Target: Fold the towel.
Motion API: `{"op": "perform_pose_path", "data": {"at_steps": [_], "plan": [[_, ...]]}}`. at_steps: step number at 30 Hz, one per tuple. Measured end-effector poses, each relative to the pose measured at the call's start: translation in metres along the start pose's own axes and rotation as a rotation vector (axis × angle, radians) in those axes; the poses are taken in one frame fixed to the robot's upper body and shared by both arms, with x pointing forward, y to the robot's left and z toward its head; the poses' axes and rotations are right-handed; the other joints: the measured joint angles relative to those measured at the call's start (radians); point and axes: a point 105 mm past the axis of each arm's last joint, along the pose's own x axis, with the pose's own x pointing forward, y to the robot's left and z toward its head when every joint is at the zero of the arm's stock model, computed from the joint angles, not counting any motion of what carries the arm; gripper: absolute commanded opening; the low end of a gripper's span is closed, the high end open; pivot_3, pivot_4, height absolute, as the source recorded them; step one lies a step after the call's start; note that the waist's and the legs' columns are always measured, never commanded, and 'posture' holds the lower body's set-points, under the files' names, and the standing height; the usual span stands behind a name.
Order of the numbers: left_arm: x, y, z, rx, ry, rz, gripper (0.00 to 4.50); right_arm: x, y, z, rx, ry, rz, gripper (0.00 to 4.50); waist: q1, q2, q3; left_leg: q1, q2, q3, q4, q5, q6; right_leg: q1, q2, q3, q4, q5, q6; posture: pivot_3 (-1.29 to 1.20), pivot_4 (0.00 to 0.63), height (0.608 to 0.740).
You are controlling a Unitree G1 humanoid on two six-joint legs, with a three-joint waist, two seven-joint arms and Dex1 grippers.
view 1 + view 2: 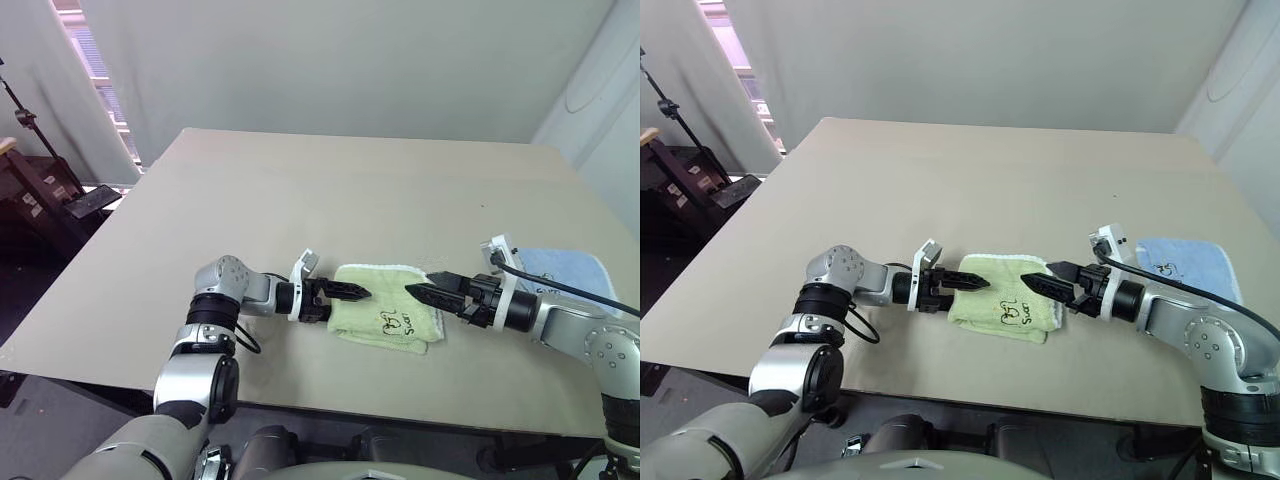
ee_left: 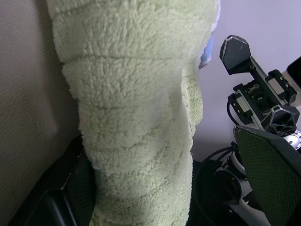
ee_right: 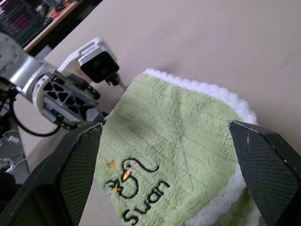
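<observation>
The towel [image 1: 388, 315] lies on the tan surface [image 1: 330, 200] near its front edge, at about six o'clock of the surface's centre. It is already folded into a compact, thick pad, with the white stitched edging along its far edge and right side and an embroidered swan and the word "Swan" facing up on the near half.

The left claw [image 1: 345, 292] sits at the pad's nine o'clock side, its black fingers reaching over the left edge. In the left wrist view the terry pile bulges up between its fingers, so the jaws look spread wide around the cloth rather than pinched on it; whether they touch it I cannot tell. The right claw [image 1: 425, 295] comes in from three o'clock, jaws wide, fingertips just above the pad's right part with nothing between them. A light blue towel [image 1: 565, 268] lies apart at three o'clock, beyond the right arm.

The towel looks light, soft and limp: plush terry that sags, springs back a little and clings to itself rather than sliding. It is not fragile. Being layered, a shallow pinch would likely lift only the top ply, so I judge the better hold is at a corner or along the edging, with the fingers going under all layers. Pressing flat should set the crease.
</observation>
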Motion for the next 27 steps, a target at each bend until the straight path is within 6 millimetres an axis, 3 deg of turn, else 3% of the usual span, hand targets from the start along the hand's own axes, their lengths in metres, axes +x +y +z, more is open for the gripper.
{"op": "perform_pose_path", "data": {"at_steps": [1, 4, 8, 12, 15, 22, 27], "plan": [[0.001, -0.001, -0.001, 0.009, 0.009, 0.003, 4.44, 0.000, -0.001, 0.000, 0.002, -0.005, -0.005, 4.50, 0.000, 0.000, 0.000, 0.000, 0.000, 0.000, 0.000, 0.000, 0.001, 0.001, -0.001, 0.000, -0.001, 0.000, 0.000, 0.00, 0.000, 0.724], [0.007, -0.003, -0.004, 0.014, 0.031, 0.001, 3.89, 0.001, -0.002, 0.001, 0.010, -0.015, -0.017, 4.50, 0.000, 0.000, 0.000, -0.002, -0.001, 0.000, 0.000, -0.002, 0.003, 0.000, -0.002, 0.000, -0.004, 0.000, 0.001, 0.00, 0.000, 0.724], [0.011, -0.002, -0.009, 0.020, 0.064, 0.009, 2.50, 0.000, -0.006, 0.002, 0.021, -0.027, -0.038, 4.50, -0.001, 0.001, -0.001, -0.013, -0.001, 0.000, 0.000, -0.002, 0.003, -0.010, -0.002, -0.001, -0.004, 0.003, 0.005, 0.00, 0.000, 0.724], [0.011, -0.003, -0.009, 0.019, 0.064, 0.000, 0.95, 0.000, -0.006, 0.003, 0.026, -0.039, -0.042, 4.50, -0.001, 0.002, -0.001, -0.013, -0.001, 0.000, 0.000, -0.002, 0.004, -0.011, -0.002, -0.002, -0.004, 0.003, 0.005, 0.00, 0.000, 0.724], [0.010, -0.006, -0.008, 0.011, 0.051, -0.023, 0.03, 0.000, -0.006, 0.003, 0.030, -0.042, -0.040, 4.50, -0.001, 0.002, -0.001, -0.013, -0.001, 0.000, 0.000, -0.002, 0.004, -0.011, -0.002, -0.002, -0.004, 0.003, 0.005, 0.00, 0.000, 0.724], [0.002, -0.010, -0.001, -0.021, -0.003, -0.081, 0.03, -0.001, -0.006, 0.003, 0.029, -0.051, -0.039, 4.50, -0.004, 0.003, -0.001, -0.013, -0.001, 0.000, 0.001, -0.002, 0.004, -0.011, -0.002, -0.002, -0.004, 0.003, 0.005, 0.00, 0.000, 0.724], [-0.024, -0.023, 0.015, 0.022, -0.097, -0.111, 0.03, 0.002, -0.005, 0.005, 0.027, -0.085, -0.027, 4.50, -0.009, 0.003, -0.001, -0.013, -0.001, 0.000, 0.001, -0.002, 0.004, -0.012, -0.001, -0.002, -0.002, 0.004, 0.006, 0.00, 0.000, 0.724]]}}
